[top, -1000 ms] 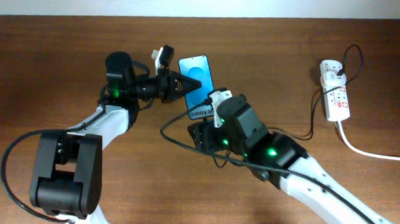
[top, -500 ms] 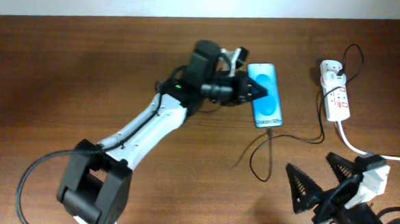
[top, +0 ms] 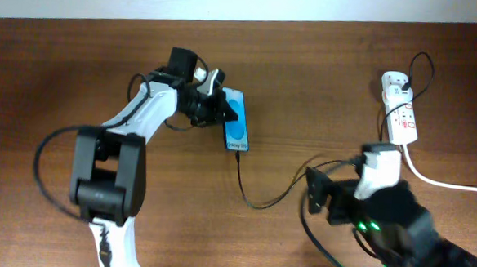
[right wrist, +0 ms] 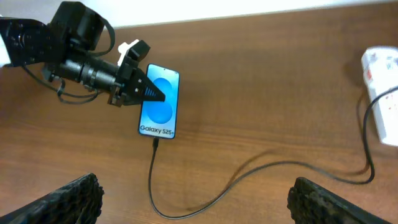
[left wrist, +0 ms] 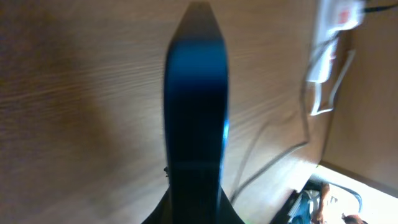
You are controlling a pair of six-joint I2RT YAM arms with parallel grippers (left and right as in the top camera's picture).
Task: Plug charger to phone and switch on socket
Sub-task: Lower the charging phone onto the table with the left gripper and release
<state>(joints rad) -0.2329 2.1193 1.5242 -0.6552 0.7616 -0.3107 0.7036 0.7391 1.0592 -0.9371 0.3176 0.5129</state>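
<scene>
Slim black-edged blue-screen phone (right wrist: pixel 160 106): left gripper (right wrist: pixel 149 93) pinches its 9 o'clock edge. Thin black charger cable (right wrist: pixel 150 168) meets phone's 6 o'clock end. Right gripper (right wrist: pixel 196 194) fingers spread wide.

arms (top: pixel 145 112): white shells, black joints, black cables | fingers (right wrist: pixel 144 87): black, pointed
</scene>
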